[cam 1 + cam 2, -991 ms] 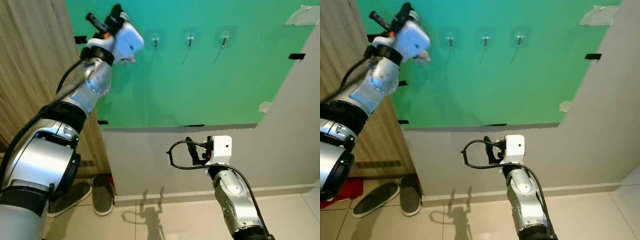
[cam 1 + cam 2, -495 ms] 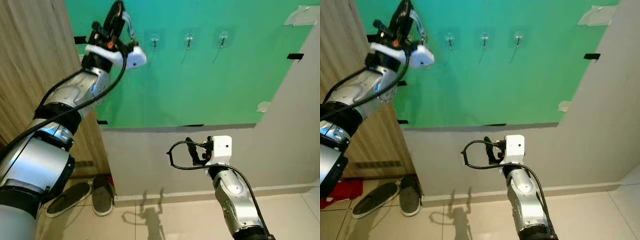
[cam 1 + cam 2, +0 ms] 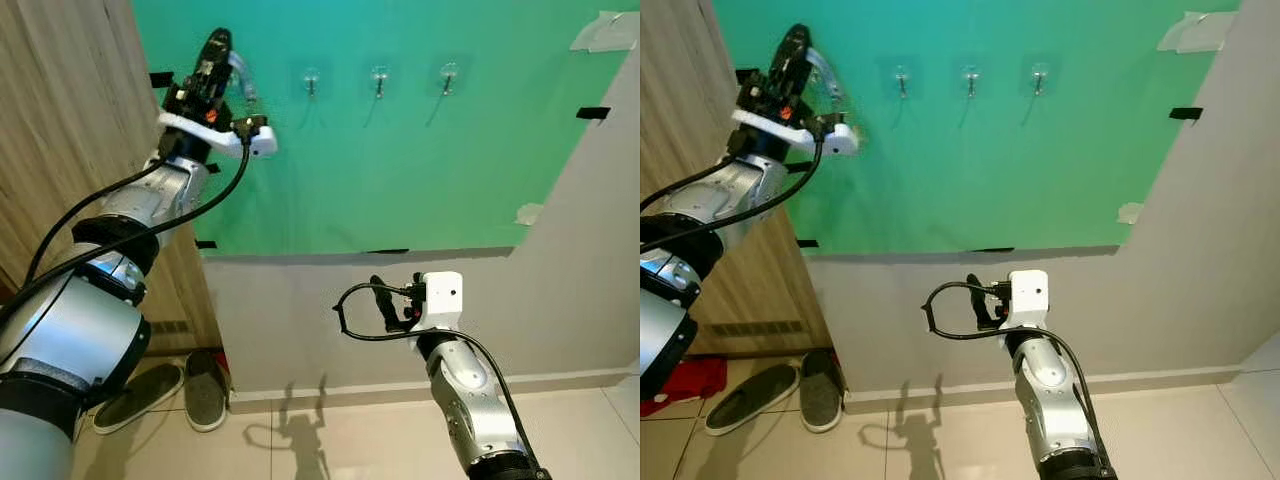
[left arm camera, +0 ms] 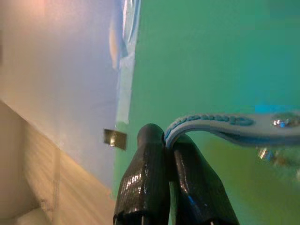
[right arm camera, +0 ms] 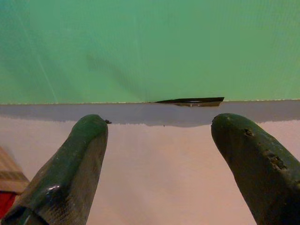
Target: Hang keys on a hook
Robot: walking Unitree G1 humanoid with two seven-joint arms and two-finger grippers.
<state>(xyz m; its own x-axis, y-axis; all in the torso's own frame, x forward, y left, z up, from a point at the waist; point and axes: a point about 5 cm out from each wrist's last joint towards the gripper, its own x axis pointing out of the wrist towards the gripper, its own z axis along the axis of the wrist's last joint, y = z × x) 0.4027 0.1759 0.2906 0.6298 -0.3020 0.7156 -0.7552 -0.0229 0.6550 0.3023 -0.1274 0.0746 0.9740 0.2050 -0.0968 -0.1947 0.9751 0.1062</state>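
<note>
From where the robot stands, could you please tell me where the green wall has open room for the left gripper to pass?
Open: the green sheet below the three hooks, down to the grey wall. Also the gap between the left gripper, shut on the key strap, and the nearest hook. Crowded: the wooden panel beside that arm.

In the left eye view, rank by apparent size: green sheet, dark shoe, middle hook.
1. green sheet
2. dark shoe
3. middle hook
The shoe lies farther from the camera, so its margin over the hook may be understated.
</note>
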